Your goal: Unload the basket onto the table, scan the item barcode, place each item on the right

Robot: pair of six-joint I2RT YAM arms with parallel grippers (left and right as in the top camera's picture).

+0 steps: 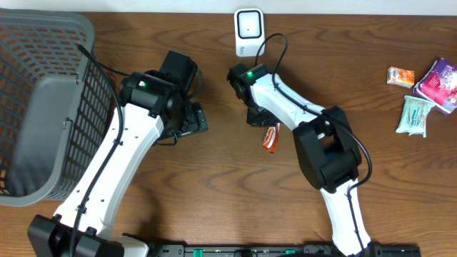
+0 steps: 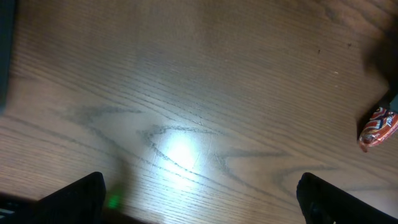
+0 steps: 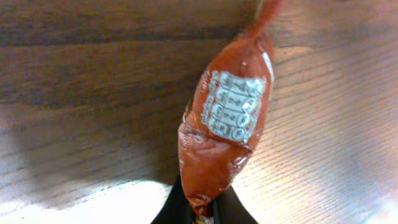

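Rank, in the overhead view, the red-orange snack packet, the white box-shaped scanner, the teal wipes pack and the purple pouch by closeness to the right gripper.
1. Red-orange snack packet: pinched in the right gripper itself.
2. White box-shaped scanner: at the table's far edge, beyond the gripper.
3. Teal wipes pack: well off to the right.
4. Purple pouch: farther out, by the right edge.

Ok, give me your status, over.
Left gripper open, empty. Right gripper shut on the red packet. Scanner beyond it, nothing loose between them.
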